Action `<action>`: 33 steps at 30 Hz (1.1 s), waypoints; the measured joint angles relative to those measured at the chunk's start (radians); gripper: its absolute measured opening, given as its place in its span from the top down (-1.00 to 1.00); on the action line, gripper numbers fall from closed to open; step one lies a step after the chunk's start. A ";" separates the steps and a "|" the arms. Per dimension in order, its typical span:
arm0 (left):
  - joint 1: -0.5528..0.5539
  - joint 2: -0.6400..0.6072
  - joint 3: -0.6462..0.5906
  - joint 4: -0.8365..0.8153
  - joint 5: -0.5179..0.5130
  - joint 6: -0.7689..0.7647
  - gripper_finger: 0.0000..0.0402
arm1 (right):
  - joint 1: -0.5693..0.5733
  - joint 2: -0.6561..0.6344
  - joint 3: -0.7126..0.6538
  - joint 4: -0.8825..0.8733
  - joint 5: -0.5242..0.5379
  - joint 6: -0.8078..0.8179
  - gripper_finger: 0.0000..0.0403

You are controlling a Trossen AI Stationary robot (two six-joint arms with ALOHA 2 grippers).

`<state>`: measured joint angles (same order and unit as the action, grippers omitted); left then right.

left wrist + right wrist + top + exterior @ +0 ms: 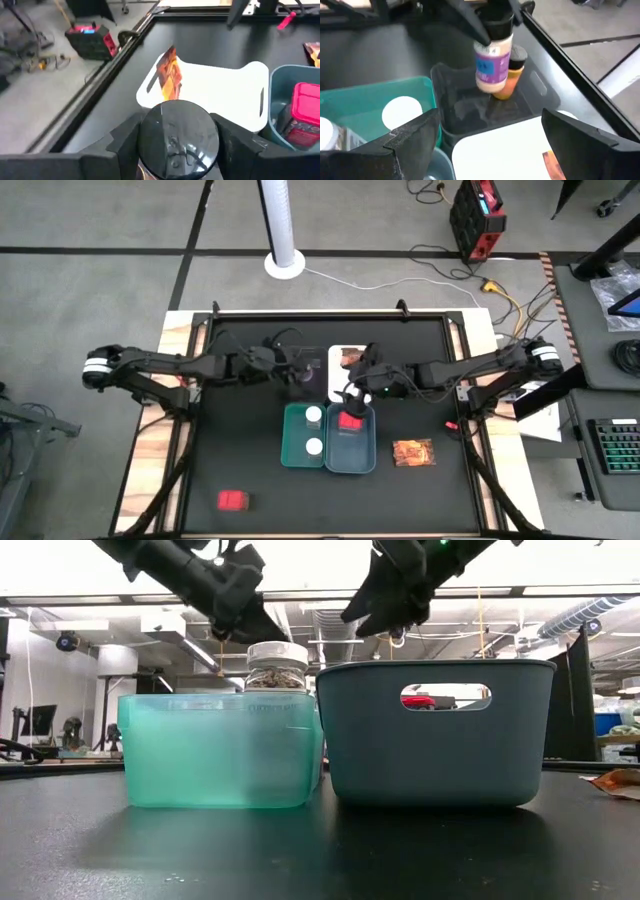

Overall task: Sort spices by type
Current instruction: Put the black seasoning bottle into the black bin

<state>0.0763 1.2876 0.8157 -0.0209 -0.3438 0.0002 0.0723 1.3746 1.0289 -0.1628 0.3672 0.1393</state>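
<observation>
Right wrist view: left gripper (487, 22) clamps purple-labelled bottle (492, 62) at its cap; rigid, light, smooth, so grip the cap. Right gripper (352, 395) open.

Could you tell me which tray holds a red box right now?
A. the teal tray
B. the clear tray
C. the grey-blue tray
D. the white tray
C: in the high view a red box lies inside the grey-blue tray, under the open right gripper; the teal tray holds only white-capped jars.
</observation>
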 joint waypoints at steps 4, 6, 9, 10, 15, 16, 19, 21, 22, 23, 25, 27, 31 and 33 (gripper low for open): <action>0.001 -0.028 -0.048 0.001 0.022 -0.037 0.08 | 0.000 -0.008 -0.045 0.045 0.000 0.014 -0.71; -0.005 -0.038 -0.075 0.011 0.053 -0.022 0.08 | 0.000 -0.005 -0.052 0.050 0.000 0.024 -0.72; -0.008 -0.051 -0.123 0.065 0.112 0.023 0.08 | 0.000 0.000 -0.058 0.066 0.000 0.025 -0.73; -0.005 -0.057 -0.134 0.075 0.133 0.040 0.08 | 0.000 0.000 -0.061 0.075 0.000 0.023 -0.73; 0.007 -0.069 -0.164 0.078 0.172 0.096 0.08 | 0.000 0.000 -0.063 0.098 0.000 0.017 -0.74; 0.011 -0.071 -0.164 0.077 0.187 0.105 0.08 | 0.000 0.000 -0.063 0.098 0.000 0.017 -0.74; 0.023 -0.069 -0.164 0.080 0.230 0.148 0.08 | 0.000 0.001 -0.063 0.107 0.000 0.017 -0.74; 0.034 -0.062 -0.164 0.076 0.252 0.172 0.08 | 0.000 0.001 -0.067 0.122 -0.001 0.017 -0.74; 0.039 -0.061 -0.164 0.077 0.268 0.180 0.08 | 0.000 0.001 -0.068 0.124 -0.002 0.016 -0.74; 0.044 -0.061 -0.164 0.076 0.282 0.188 0.08 | 0.000 0.001 -0.068 0.124 -0.002 0.017 -0.74; 0.056 -0.061 -0.167 0.083 0.298 0.203 0.08 | 0.000 0.001 -0.068 0.124 -0.003 0.017 -0.74; 0.069 -0.061 -0.170 0.073 0.307 0.209 0.08 | 0.000 0.001 -0.068 0.124 -0.004 0.017 -0.74; 0.106 -0.061 -0.170 0.066 0.359 0.221 0.08 | 0.000 0.001 -0.068 0.128 -0.004 0.017 -0.74; 0.118 -0.058 -0.170 0.063 0.398 0.222 0.08 | 0.000 0.001 -0.068 0.128 -0.004 0.017 -0.74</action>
<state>0.1948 1.2299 0.6453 0.0423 0.0544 0.2224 0.0720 1.3754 0.9607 -0.0349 0.3637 0.1566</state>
